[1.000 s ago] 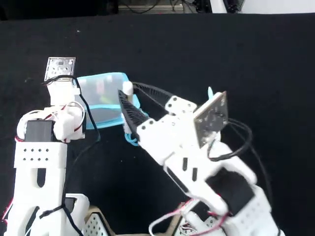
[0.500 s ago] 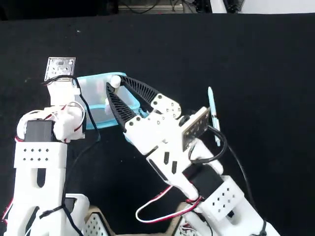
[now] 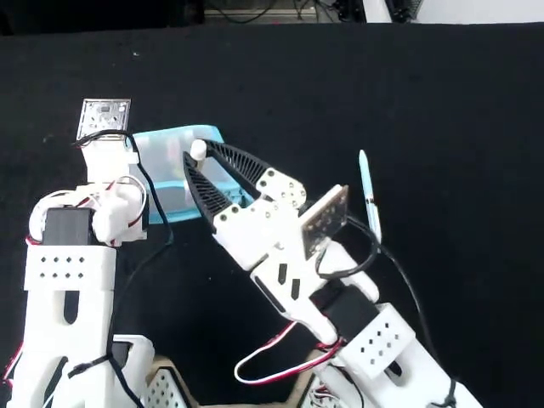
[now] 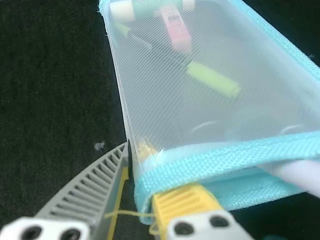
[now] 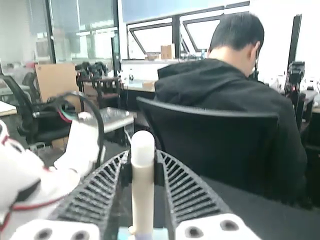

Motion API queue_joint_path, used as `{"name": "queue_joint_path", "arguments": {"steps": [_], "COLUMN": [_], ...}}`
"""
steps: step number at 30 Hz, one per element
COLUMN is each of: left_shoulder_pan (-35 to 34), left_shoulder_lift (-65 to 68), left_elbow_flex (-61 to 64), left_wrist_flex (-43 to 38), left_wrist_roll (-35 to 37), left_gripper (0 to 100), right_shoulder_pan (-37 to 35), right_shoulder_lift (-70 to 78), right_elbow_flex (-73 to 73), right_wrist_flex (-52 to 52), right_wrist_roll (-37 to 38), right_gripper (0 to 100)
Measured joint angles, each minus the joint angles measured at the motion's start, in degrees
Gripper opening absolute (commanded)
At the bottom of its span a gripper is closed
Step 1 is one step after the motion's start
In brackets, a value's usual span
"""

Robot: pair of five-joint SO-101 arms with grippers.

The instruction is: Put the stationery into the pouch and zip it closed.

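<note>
Holding white stick (image 5: 142, 185) lengthwise in right gripper (image 3: 197, 158), jaws snug on it, at mesh pouch (image 4: 200, 100) mouth. Pinching pouch rim with left gripper (image 4: 136, 167). With blue pen (image 3: 368, 191) lying well apart.

blue mesh pouch (image 3: 167, 168), white stick (image 3: 198, 150), blue pen (image 3: 369, 197)

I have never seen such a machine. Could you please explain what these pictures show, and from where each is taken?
These are two small white robot arms, left and right, at a black table. One picture looks down from above; the other two come from a camera on each arm's wrist. The left arm's pincer grips the corner of a light blue mesh pouch, which holds a pink item and a green one. The right arm's pincer holds a white stick upright at the pouch. A light blue pen lies on the table beside the right arm.
</note>
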Motion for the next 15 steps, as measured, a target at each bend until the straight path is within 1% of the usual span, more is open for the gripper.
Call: {"name": "queue_joint_path", "arguments": {"steps": [10,15], "left_shoulder_pan": [0.00,0.00], "left_shoulder_lift": [0.00,0.00], "left_elbow_flex": [0.00,0.00], "left_wrist_flex": [0.00,0.00], "left_wrist_roll": [0.00,0.00], "left_gripper": [3,3], "right_shoulder_pan": [0.00,0.00], "right_shoulder_lift": [-0.35,-0.62], "right_elbow_flex": [2.99,2.99], "right_wrist_flex": [-0.18,7.12], "right_wrist_roll": [0.00,0.00], "right_gripper": [1.1,1.1]}}
